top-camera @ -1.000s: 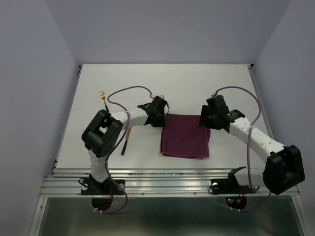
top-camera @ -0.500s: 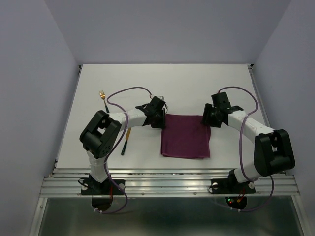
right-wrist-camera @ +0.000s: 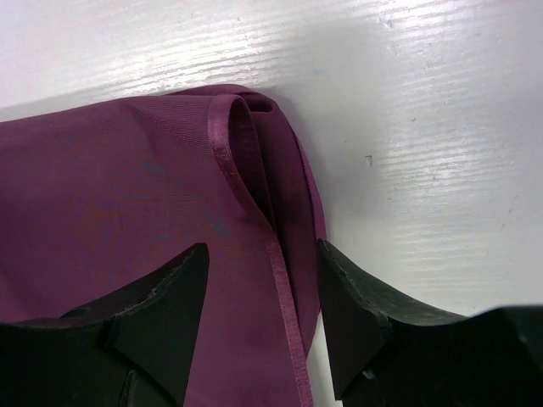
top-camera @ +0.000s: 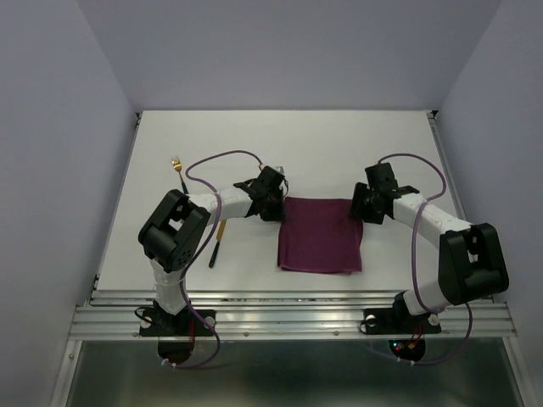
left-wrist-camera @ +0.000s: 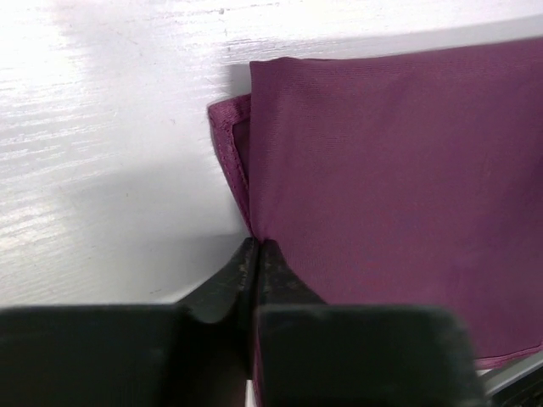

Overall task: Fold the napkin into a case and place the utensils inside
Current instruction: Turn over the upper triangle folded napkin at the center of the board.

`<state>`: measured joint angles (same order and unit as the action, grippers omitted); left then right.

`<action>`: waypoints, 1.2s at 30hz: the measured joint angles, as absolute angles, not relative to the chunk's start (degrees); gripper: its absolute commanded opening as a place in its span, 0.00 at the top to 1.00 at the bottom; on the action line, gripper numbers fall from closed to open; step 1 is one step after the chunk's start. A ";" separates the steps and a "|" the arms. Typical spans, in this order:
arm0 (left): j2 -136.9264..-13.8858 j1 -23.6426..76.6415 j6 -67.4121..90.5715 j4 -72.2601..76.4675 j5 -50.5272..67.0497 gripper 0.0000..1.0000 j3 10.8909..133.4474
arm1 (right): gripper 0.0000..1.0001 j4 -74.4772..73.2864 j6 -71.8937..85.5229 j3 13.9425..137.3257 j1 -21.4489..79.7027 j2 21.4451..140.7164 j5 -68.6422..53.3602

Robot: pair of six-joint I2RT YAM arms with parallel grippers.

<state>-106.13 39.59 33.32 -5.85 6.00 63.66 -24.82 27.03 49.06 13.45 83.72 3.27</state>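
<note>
The plum-purple napkin (top-camera: pixel 321 235) lies folded into a rectangle in the middle of the table. My left gripper (top-camera: pixel 282 206) sits at its far left corner. In the left wrist view the jaws (left-wrist-camera: pixel 256 248) are pressed together on the napkin's (left-wrist-camera: pixel 390 170) left edge. My right gripper (top-camera: pixel 355 210) is at the far right corner, open. Its fingers (right-wrist-camera: pixel 263 254) straddle the hemmed, layered edge of the napkin (right-wrist-camera: pixel 110 186). A gold fork head (top-camera: pixel 176 161) shows far left. The other utensil (top-camera: pixel 216 244), black-handled, lies beside my left arm, partly hidden by it.
The left arm (top-camera: pixel 182 225) lies low across the left side of the table, over the utensils. A metal rail (top-camera: pixel 288 315) runs along the near edge. Grey walls close in the table on three sides.
The right arm has moved its elbow forward, away from the table's near edge, while its gripper stayed at the napkin's far right corner. The left arm has barely moved.
</note>
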 measured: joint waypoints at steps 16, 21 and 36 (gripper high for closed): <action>-106.10 36.25 33.15 -5.48 6.74 0.79 63.66 | 0.42 -24.25 27.20 46.94 13.45 83.66 1.83; -105.12 35.05 32.91 -5.58 7.29 0.35 63.72 | 0.42 -24.29 27.22 46.63 13.45 81.38 1.19; -85.67 42.83 37.36 -10.79 8.01 0.39 49.87 | 0.42 -25.52 27.90 45.58 13.45 72.93 0.99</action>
<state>-85.67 42.83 37.36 -10.79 8.01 49.87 -25.52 27.90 45.58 13.45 72.93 0.99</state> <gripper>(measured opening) 0.623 0.581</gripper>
